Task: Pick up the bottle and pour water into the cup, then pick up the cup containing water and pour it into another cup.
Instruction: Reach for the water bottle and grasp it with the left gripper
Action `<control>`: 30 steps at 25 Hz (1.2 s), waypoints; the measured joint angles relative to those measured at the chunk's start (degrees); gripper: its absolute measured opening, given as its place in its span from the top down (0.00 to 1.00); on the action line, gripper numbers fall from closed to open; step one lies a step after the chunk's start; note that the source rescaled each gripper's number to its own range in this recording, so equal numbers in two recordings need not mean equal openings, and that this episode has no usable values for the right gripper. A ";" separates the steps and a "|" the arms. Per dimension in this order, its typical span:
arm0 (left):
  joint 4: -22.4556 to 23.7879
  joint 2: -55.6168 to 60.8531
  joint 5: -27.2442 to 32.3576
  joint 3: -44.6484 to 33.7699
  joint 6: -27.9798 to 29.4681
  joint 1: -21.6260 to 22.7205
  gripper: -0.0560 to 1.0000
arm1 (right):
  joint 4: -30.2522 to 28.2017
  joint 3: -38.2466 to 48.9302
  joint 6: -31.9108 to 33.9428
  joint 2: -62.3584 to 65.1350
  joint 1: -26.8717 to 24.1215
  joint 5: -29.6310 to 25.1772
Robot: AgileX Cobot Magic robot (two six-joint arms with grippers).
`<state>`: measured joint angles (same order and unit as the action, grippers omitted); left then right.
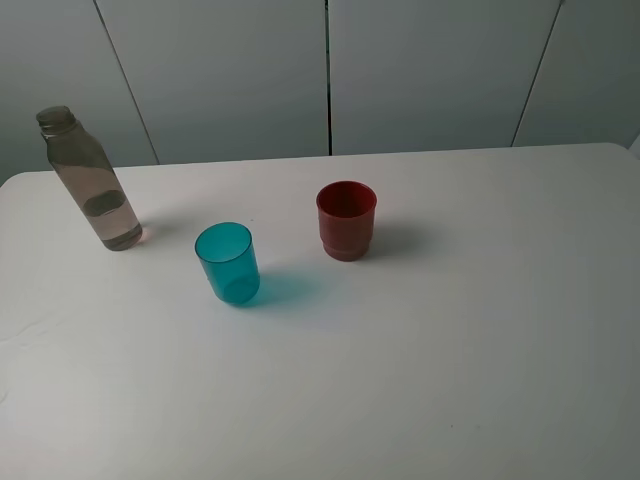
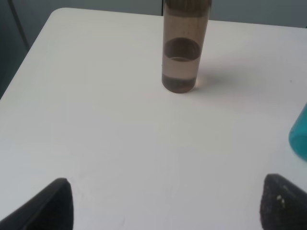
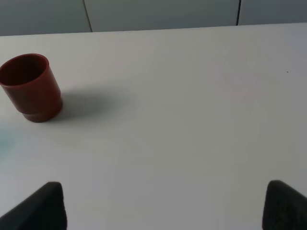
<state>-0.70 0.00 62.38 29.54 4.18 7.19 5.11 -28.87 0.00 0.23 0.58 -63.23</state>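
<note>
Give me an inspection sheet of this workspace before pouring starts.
Surface: white table, no spills seen.
Job's things: bottle upright, part full; teal cup and red cup upright, apart from each other.
Clutter: nothing seen.
End effectors: left end effector open, facing the bottle; right end effector open, holding nothing.
Cables: nothing seen.
Surroundings: grey wall panels behind the table.
</note>
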 joint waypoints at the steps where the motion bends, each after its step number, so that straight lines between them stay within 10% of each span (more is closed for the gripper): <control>1: 0.00 0.00 0.00 0.00 0.00 0.00 0.00 | 0.00 0.00 0.00 0.00 0.00 0.00; 22: 0.70 -0.10 0.54 0.40 -0.15 -1.26 0.00 | 0.00 0.00 0.00 0.00 0.00 0.00; 30: 0.70 -17.30 0.41 8.99 -0.15 -1.41 0.00 | 0.00 0.00 0.00 0.00 0.00 0.00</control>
<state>0.00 -17.30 62.78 38.53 4.04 5.79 5.11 -28.87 0.00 0.23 0.58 -63.23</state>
